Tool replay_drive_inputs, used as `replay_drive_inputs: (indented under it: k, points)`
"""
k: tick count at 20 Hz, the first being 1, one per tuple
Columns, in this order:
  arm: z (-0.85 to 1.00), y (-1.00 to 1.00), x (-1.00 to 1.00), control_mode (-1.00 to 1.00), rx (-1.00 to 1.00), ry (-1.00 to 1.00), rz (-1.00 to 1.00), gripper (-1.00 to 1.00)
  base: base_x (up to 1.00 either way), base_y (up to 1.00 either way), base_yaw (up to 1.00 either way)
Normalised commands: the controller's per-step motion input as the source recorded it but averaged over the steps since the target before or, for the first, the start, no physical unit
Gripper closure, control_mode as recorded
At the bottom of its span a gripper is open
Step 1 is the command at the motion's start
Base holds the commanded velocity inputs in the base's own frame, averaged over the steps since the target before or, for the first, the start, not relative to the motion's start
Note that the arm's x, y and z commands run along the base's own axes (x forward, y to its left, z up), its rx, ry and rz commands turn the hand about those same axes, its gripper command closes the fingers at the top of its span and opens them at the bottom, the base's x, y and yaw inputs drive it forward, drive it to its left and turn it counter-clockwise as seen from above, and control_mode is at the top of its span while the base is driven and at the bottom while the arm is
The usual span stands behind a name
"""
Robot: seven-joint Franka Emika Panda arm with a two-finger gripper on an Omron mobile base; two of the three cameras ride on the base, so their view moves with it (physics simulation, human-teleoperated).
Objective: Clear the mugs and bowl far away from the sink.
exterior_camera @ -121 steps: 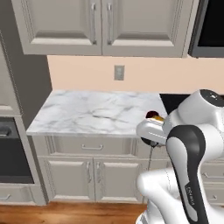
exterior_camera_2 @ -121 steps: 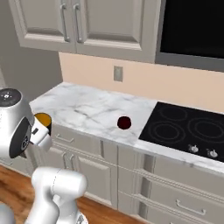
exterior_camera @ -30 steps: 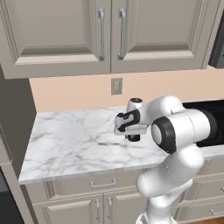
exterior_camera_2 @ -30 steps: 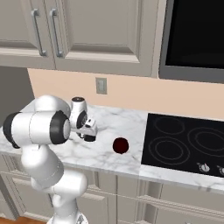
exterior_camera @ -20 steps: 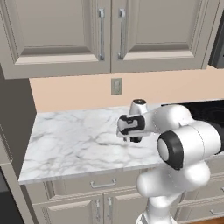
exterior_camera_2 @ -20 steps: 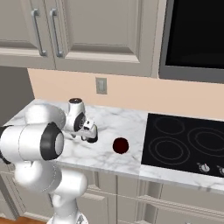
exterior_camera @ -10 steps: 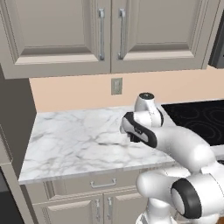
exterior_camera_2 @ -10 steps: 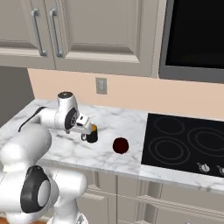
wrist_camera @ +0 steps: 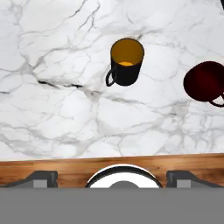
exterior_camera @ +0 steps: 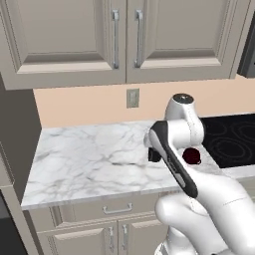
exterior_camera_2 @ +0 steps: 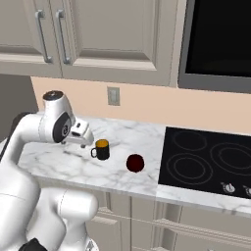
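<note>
The black mug (exterior_camera_2: 102, 148) with its orange inside stands upright on the marble counter (exterior_camera_2: 54, 159). The rounder dark red mug (exterior_camera_2: 135, 163) sits just right of it, nearer the front edge. My gripper (exterior_camera_2: 86, 140) hovers left of the black mug, apart from it. From above, the hand view takes in the black mug (wrist_camera: 126, 61) and the dark red mug (wrist_camera: 204, 82); the gripper (wrist_camera: 113, 177) is open and holds nothing. The dark red mug (exterior_camera: 191, 156) also appears right of my arm in the left base view. The bowl and the sink are out of view.
A black cooktop (exterior_camera_2: 206, 162) adjoins the counter on the right, with a dark microwave (exterior_camera_2: 220, 39) above it. Wall cabinets (exterior_camera_2: 98, 29) hang over the counter and an outlet (exterior_camera_2: 113, 95) sits on the backsplash. The counter's front edge (wrist_camera: 109, 154) drops to a wooden floor.
The hand has drawn back to the left, away from the black mug, which stays standing on the counter. The arm has swung round; the red mug has not moved.
</note>
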Motion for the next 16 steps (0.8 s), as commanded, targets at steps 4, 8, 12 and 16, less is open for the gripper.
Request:
replay_drive_inputs:
  k: [4,8,12,16]
  points:
    - [0.48,0.0,-0.96,-1.0,0.03,-0.1,0.0,-1.0,0.0,0.0,0.0]
    - [0.22,0.0,-0.65,-1.0,0.0,-0.04,0.0,-1.0,0.0,0.0,0.0]
    - [0.04,0.0,-0.33,-1.0,0.01,0.0,0.0,-1.0,0.0,0.0,0.0]
    - [0.0,0.0,-0.14,-1.0,0.01,0.01,-0.01,-1.0,0.0,0.0,0.0]
